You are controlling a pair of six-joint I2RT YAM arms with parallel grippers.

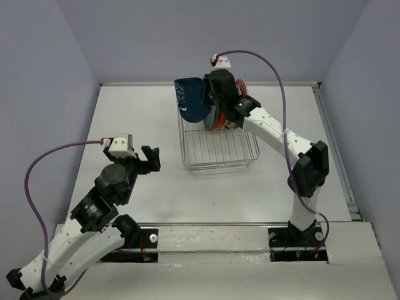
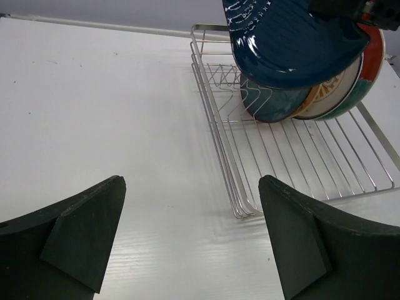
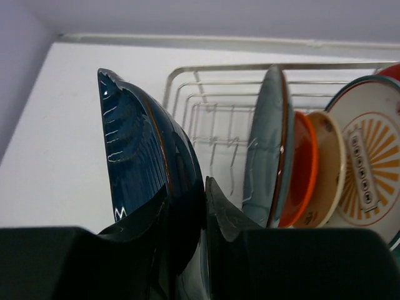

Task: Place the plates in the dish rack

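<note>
My right gripper (image 1: 209,94) is shut on the dark blue wavy-edged plate (image 1: 191,100) and holds it on edge above the far left end of the dish rack (image 1: 219,156). In the right wrist view the blue plate (image 3: 144,156) is pinched between the fingers (image 3: 225,212), left of several plates standing in the rack: dark teal (image 3: 265,156), orange (image 3: 300,169), beige (image 3: 325,162) and the white sunburst one (image 3: 362,169). The left wrist view shows the blue plate (image 2: 287,44) over the rack (image 2: 300,150). My left gripper (image 1: 150,159) is open and empty, left of the rack.
The rack's near slots (image 1: 219,150) hold nothing. A raised wall (image 1: 334,150) borders the table on the right, and a back wall (image 1: 137,83) runs behind the rack.
</note>
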